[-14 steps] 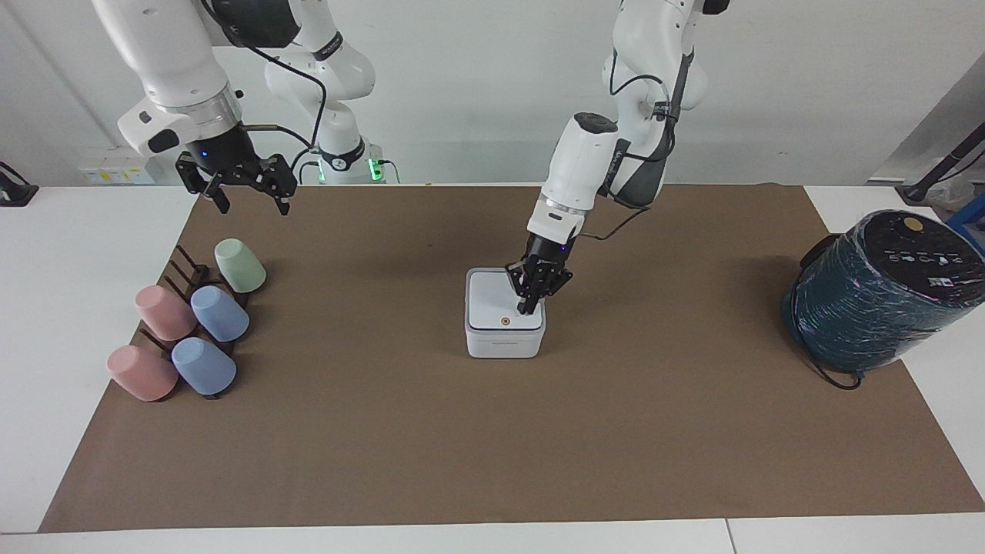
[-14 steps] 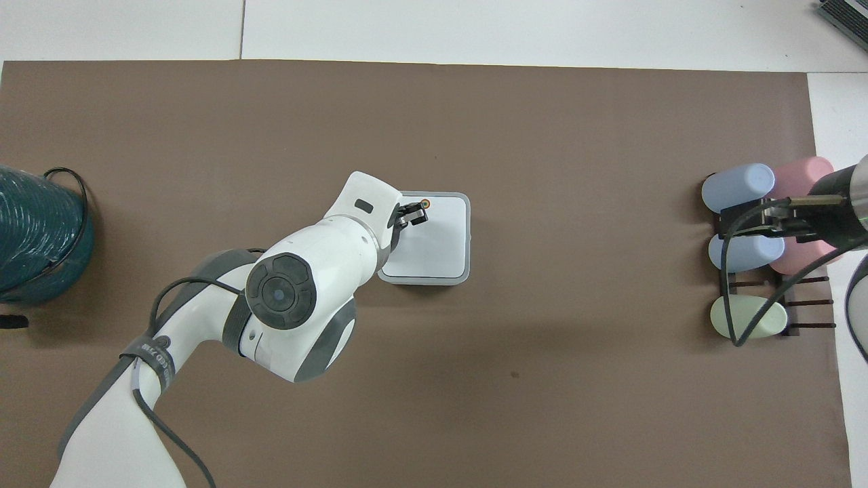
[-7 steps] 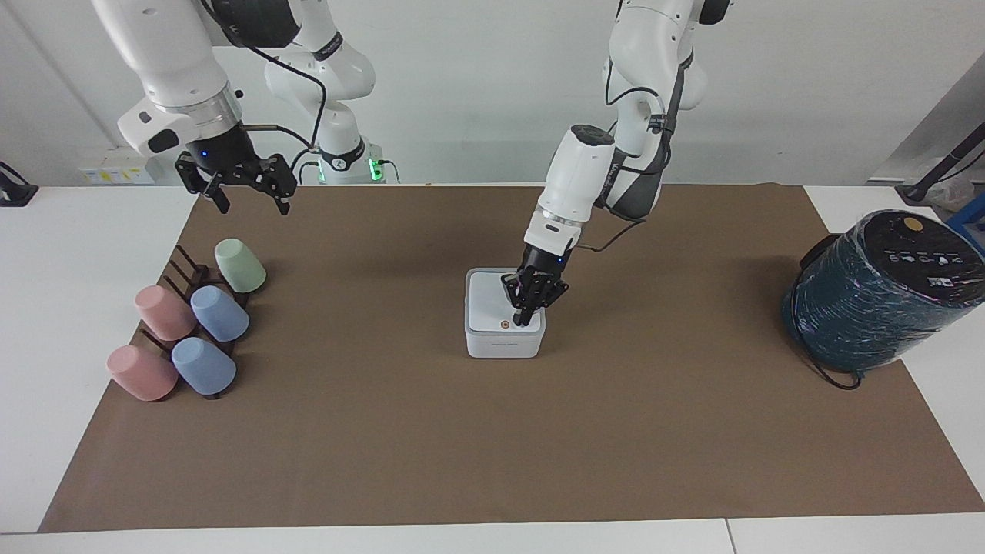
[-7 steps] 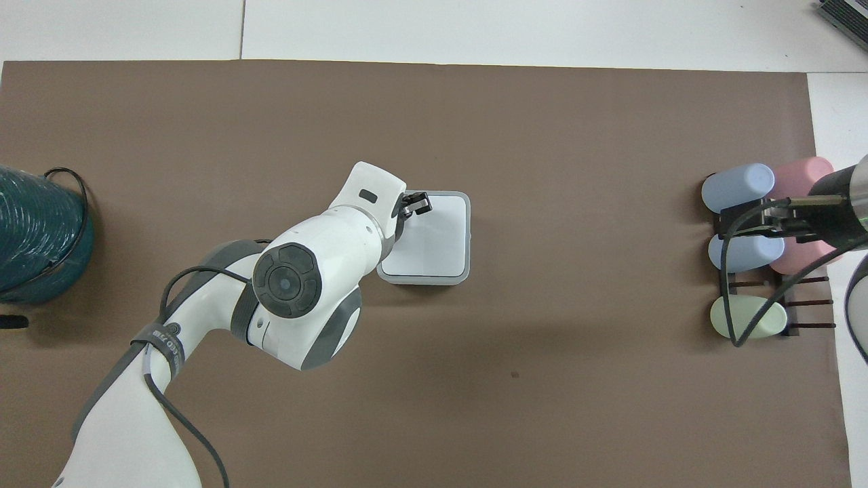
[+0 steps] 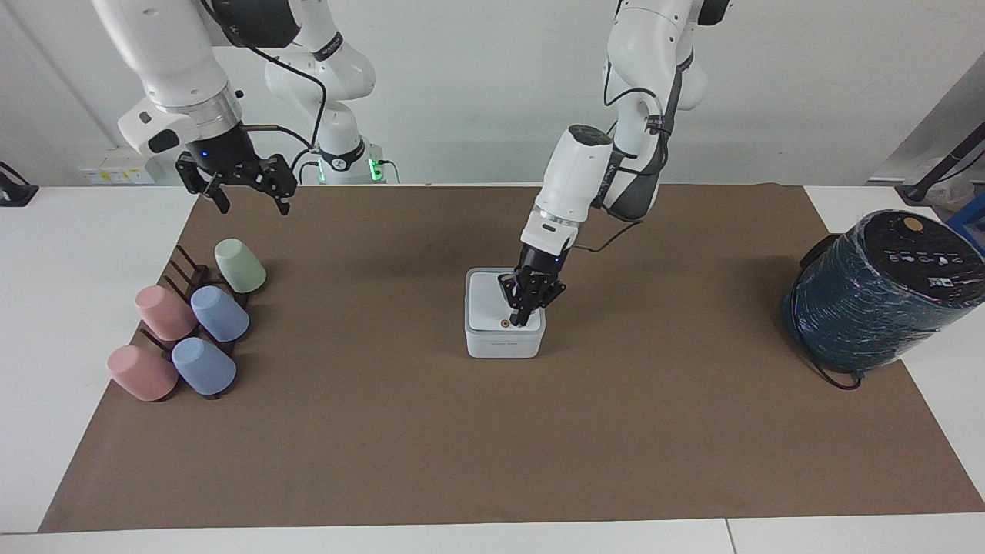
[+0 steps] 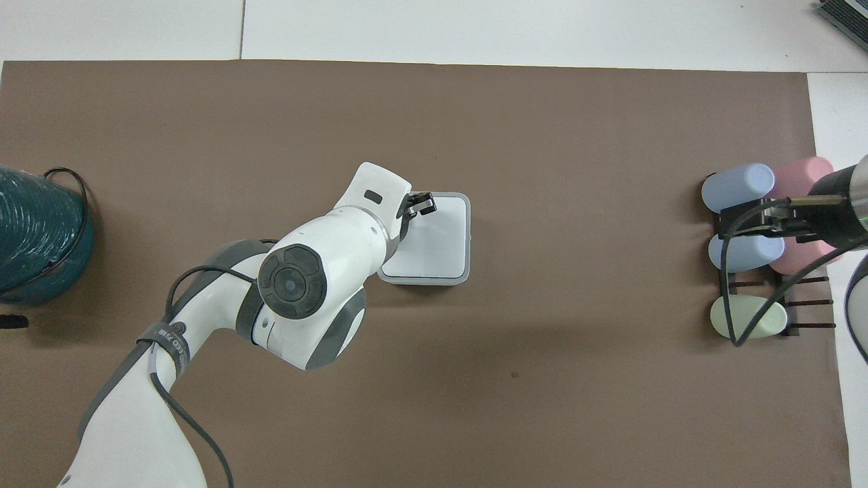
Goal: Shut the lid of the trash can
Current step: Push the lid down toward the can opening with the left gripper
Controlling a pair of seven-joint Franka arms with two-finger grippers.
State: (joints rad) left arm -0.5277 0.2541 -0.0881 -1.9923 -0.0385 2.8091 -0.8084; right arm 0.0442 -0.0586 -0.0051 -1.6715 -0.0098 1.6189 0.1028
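The white square trash can (image 5: 504, 345) stands in the middle of the brown mat. Its lid (image 5: 486, 302) lies flat on top of it, with the orange dot (image 5: 502, 323) showing near the edge farthest from the robots. My left gripper (image 5: 518, 318) is slightly open and points down, with its tip on the lid right beside the dot. In the overhead view the left gripper (image 6: 423, 203) covers the dot at the lid's (image 6: 439, 238) edge. My right gripper (image 5: 248, 202) is open and waits in the air over the mat's edge near the cup rack.
A dark rack (image 5: 188, 278) with several pastel cups (image 5: 219, 313) lies at the right arm's end of the table. A large dark teal wrapped cylinder (image 5: 881, 291) stands at the left arm's end, with a black cable at its base.
The left gripper has pressed lower and shifted toward the orange dot. The lid has stayed flat on the can. The right arm has not moved.
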